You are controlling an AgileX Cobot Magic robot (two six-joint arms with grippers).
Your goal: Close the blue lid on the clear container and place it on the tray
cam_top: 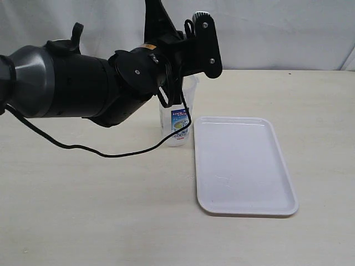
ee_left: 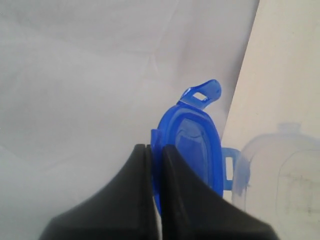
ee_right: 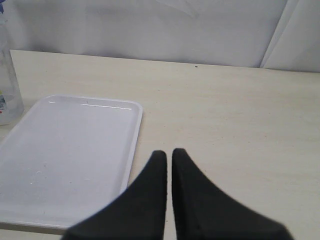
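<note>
My left gripper (ee_left: pixel 156 147) is shut on the edge of the blue lid (ee_left: pixel 192 140), which is held up on its side with its snap flaps sticking out. In the exterior view the left arm (cam_top: pixel 133 77) reaches over the clear container (cam_top: pixel 177 124). It hides the container's top, the lid and the gripper. The container stands upright on the table, right by the far-left corner of the white tray (cam_top: pixel 244 166). My right gripper (ee_right: pixel 167 152) is shut and holds nothing. It hovers over the table beside the tray (ee_right: pixel 70 150), with the container (ee_right: pixel 7 90) beyond the tray.
A black cable (cam_top: pixel 111 152) hangs from the left arm in the air in front of the container. A white cloth backdrop (cam_top: pixel 277 27) closes off the far edge of the beige table (cam_top: pixel 83 210).
</note>
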